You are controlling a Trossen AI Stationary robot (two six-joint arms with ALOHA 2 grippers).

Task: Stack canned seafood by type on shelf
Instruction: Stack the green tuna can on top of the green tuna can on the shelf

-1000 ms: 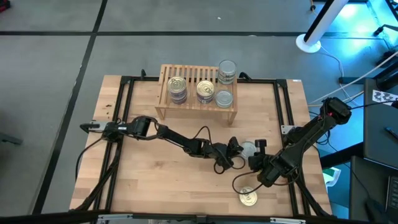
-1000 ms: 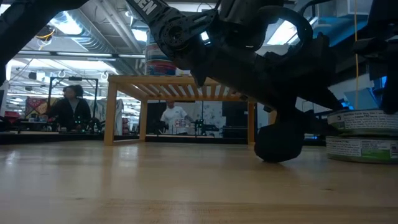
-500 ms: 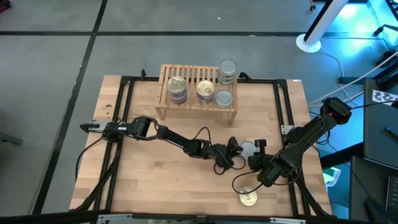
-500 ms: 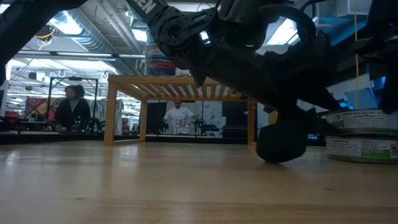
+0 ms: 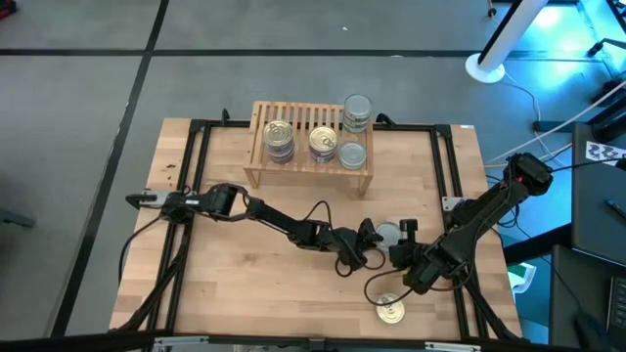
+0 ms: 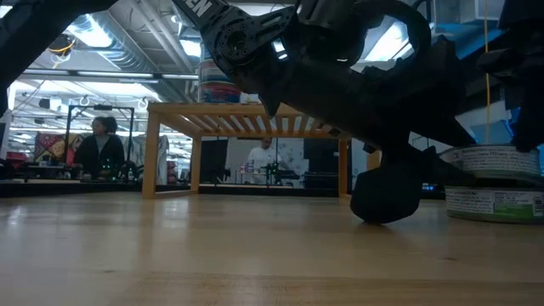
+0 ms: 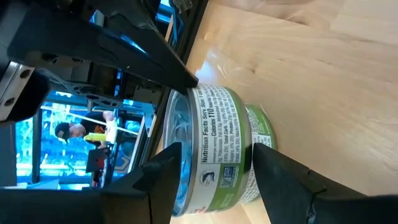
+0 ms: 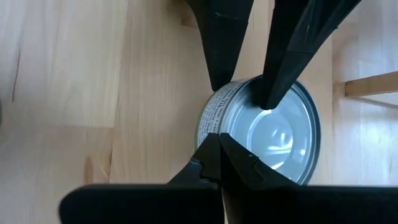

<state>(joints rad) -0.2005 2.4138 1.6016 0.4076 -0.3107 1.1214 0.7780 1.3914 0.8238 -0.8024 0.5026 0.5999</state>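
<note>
Two silver-lidded, green-labelled tins of canned seafood stand stacked right of the table's middle; the upper tin [image 7: 214, 137] rests on the lower tin [image 7: 260, 134]. My left gripper [image 5: 380, 238] reaches in from the left and is part open around the upper tin. My right gripper [image 5: 403, 256] is shut, its tip [image 8: 217, 146] at the near rim of that tin's lid. The shelf [image 5: 308, 122] stands at the far side with gold-lidded tins [image 5: 279, 137] and silver-lidded tins [image 5: 357, 110] on its slats. One gold-lidded tin [image 5: 390, 312] lies on the table near the front. My left gripper holds the upper tin top to bottom: one finger [image 7: 165, 177] lies on the silver lid [image 8: 273, 124], the other [image 7: 283, 177] sits at the bottom edge where it meets the lower tin. The fingers slant down from the table's left. The tin still sits on the lower one. My right gripper's shut tip stands at the lid's rim [image 7: 194, 87], coming down from the right. Whether it touches the tin, I cannot tell.
A black frame rail [image 5: 445, 186] runs along the table's right side and another along its left. A cable [image 5: 377, 284] loops on the wood by the gold-lidded tin. Bare wood lies between the shelf and the arms. People show in the room beyond the shelf [image 6: 246, 110].
Both arms have kept still. In the low view the upper tin has tipped up a little on the side toward my left gripper, while the lower tin has stayed put.
</note>
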